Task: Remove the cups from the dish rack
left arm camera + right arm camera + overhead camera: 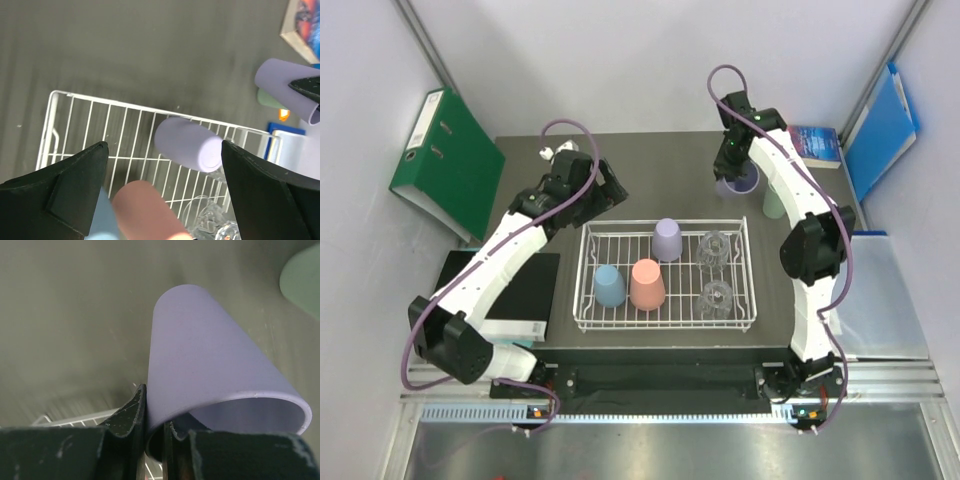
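Five cups (647,284) in rack (665,327).
Pinching light, slick lilac cup (215,365) at rim with right gripper (148,405); left gripper (164,150) agape.

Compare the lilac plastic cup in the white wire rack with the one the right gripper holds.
The racked lilac cup sits base up inside the white wire rack, untouched; the held lilac cup is outside it, mouth up, rim pinched by the right gripper. Both are tapered lilac tumblers.
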Controlling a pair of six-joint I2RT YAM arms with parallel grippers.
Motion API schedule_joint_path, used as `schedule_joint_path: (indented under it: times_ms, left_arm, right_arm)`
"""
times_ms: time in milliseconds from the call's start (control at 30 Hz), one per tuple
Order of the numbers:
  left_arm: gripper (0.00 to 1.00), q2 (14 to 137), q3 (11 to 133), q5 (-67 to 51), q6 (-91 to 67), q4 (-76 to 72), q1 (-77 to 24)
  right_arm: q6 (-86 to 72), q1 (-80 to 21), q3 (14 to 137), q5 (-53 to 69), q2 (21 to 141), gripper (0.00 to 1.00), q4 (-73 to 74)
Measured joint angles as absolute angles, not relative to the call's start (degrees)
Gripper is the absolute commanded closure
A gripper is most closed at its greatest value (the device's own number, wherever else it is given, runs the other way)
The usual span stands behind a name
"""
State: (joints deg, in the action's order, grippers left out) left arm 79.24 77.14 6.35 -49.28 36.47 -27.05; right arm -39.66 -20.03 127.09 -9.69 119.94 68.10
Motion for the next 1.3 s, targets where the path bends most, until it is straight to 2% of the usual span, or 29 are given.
schedule_joint_path:
  times_ms: [367, 667, 767, 800, 900, 1000, 1300]
  left_arm:
    - [0.01, 81.7, 77.2, 6.7, -47.8, 38.9, -27.0]
    - [0.01, 83.7, 77.2, 6.9, -47.8, 40.4, -27.0]
    - [0.01, 83.7, 77.2, 6.9, -47.8, 40.6, -27.0]
    - [0.01, 83.7, 77.2, 6.9, -47.8, 40.6, -27.0]
    - [0.01, 83.7, 77.2, 6.9, -47.8, 40.6, -27.0]
    - [0.01, 83.7, 77.2, 6.9, -47.8, 40.6, -27.0]
    - [0.01, 83.8, 77.2, 6.9, -47.9, 40.3, -27.0]
  right_arm:
    - [-40.3, -18.9, 125.2, -8.9, 120.6, 1.0, 69.5]
    - [-39.7, -17.2, 125.3, -8.9, 127.6, 0.99, 69.5]
    - [-39.0, -16.9, 125.3, -8.9, 129.3, 0.84, 69.5]
    - [-38.7, -16.8, 125.4, -8.9, 129.5, 0.76, 69.3]
    - [-38.2, -16.7, 125.4, -8.9, 129.5, 0.64, 68.6]
    - [-37.6, -16.7, 125.4, -8.9, 129.5, 0.54, 67.9]
    - [-36.9, -16.8, 125.3, -8.7, 126.8, 0.32, 64.3]
